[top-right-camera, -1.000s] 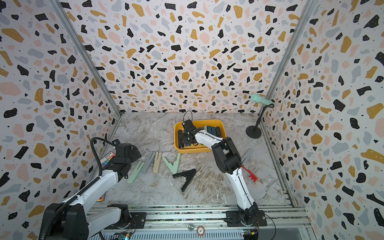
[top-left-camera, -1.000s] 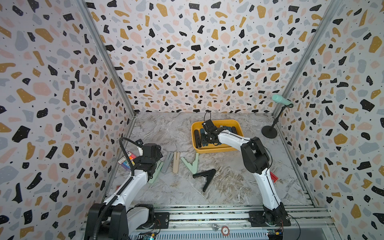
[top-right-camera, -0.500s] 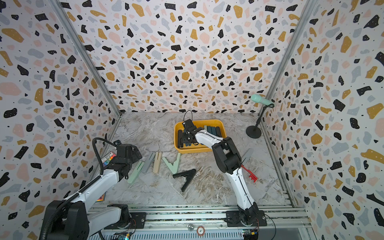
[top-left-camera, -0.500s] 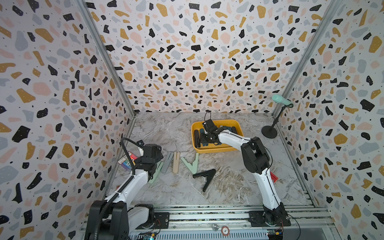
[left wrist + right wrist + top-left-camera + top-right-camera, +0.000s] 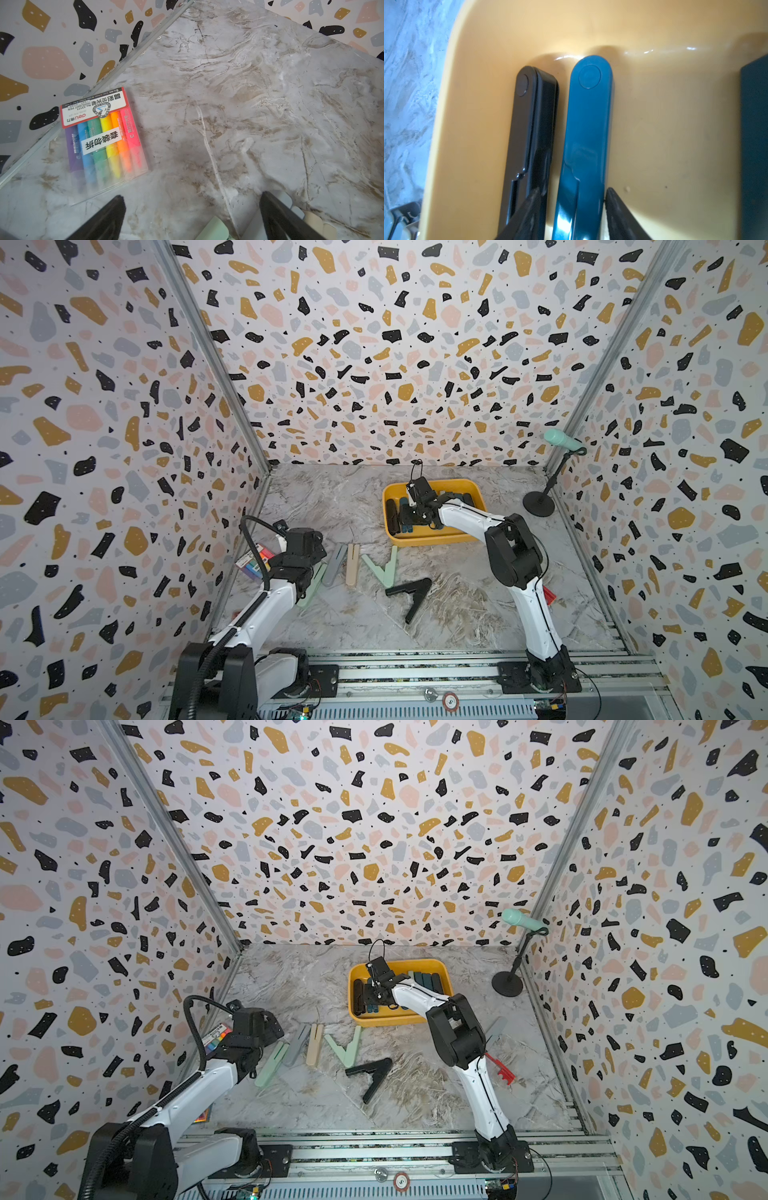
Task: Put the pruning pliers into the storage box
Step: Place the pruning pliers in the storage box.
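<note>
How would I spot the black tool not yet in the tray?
Find the yellow tray on the marble table. In front of it, nearer the camera, black pliers lie spread in a V: the only black tool outside it.

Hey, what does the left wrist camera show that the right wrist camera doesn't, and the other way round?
Only the left wrist view: the highlighter pen pack, the terrazzo wall, the tips of the mint pliers and beige pliers, and the open left gripper.
Only the right wrist view: the yellow storage box holding the black pliers and the dark teal pliers, which lie between the right gripper's open fingers.
Both: the marble tabletop.
</note>
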Controlling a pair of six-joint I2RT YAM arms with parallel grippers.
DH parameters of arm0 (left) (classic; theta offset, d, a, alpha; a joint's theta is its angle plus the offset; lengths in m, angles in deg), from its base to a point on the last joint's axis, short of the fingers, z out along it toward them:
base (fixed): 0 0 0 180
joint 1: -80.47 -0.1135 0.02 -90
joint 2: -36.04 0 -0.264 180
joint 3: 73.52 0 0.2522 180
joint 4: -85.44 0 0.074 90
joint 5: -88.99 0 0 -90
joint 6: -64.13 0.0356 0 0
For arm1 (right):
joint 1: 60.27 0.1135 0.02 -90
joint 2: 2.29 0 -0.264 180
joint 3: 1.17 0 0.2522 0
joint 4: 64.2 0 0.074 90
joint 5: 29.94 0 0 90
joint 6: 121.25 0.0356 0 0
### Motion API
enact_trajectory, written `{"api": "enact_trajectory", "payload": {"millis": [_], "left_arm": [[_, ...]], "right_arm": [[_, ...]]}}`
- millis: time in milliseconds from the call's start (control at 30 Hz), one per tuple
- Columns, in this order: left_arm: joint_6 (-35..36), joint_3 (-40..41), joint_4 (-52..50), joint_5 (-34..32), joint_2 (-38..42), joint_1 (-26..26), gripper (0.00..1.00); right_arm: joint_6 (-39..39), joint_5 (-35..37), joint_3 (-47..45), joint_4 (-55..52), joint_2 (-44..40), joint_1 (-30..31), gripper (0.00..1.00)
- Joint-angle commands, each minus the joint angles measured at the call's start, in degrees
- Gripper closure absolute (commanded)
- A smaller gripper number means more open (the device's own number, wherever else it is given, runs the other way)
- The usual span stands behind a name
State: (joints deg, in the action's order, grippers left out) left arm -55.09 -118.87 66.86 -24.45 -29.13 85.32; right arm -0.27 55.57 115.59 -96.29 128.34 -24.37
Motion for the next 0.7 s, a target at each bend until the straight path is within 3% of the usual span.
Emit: {"api": "enact_trajectory", "payload": {"millis": [0, 300, 600, 667], "left_arm": [[0.10, 0.39, 0.84, -0.51, 0.71, -0.36, 0.01], [1.40, -0.22, 0.48, 5.02, -4.69, -0.40, 0.00], [-1.07, 3.12, 2.03, 12.17, -2.17, 0.09, 0.08], [-1.02, 2.33, 0.69, 10.87, -1.40, 2.04, 0.08]], "right_arm": [[-0.71, -0.59, -0.78, 0.87, -5.08, -0.23, 0.47], [-2.27, -0.37, -3.15, 2.22, -8.21, -1.01, 0.45], [-3.02, -0.26, -6.28, 3.56, -12.60, -1.51, 0.44], [-3.18, 0.21, -7.64, 3.84, -13.77, -1.56, 0.44]]}}
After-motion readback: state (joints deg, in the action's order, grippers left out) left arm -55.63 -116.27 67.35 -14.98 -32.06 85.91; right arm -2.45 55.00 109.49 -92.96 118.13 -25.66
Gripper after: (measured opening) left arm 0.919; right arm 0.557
